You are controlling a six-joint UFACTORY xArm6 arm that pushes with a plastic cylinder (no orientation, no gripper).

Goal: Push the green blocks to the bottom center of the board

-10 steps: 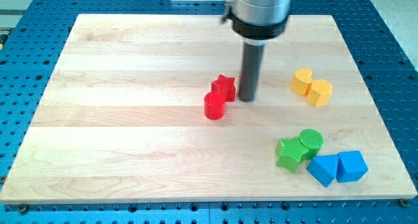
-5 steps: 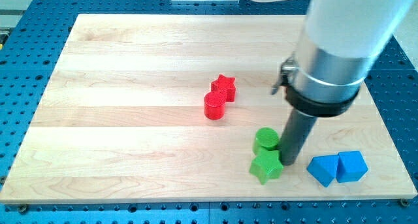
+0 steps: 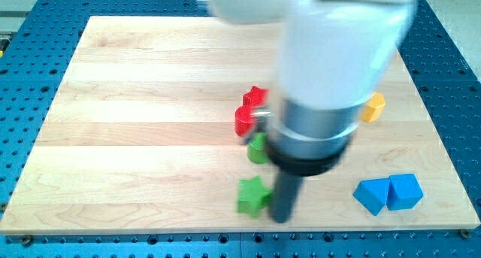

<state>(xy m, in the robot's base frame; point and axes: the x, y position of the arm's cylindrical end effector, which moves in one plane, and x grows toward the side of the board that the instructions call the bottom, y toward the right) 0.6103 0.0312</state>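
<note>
You see my tip (image 3: 282, 217) touching the right side of the green star block (image 3: 252, 195) near the board's (image 3: 135, 138) bottom middle. The other green block (image 3: 257, 148) sits above it, partly hidden.

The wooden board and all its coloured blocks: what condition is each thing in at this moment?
Green star block: flat, near the bottom edge, touching or almost touching my tip on the view's right.
Green round block: partly hidden by the arm.
Red star block: against the red cylinder block.
Yellow block: mostly in view.
Two blue blocks: touching.
Wooden board: level.
</note>
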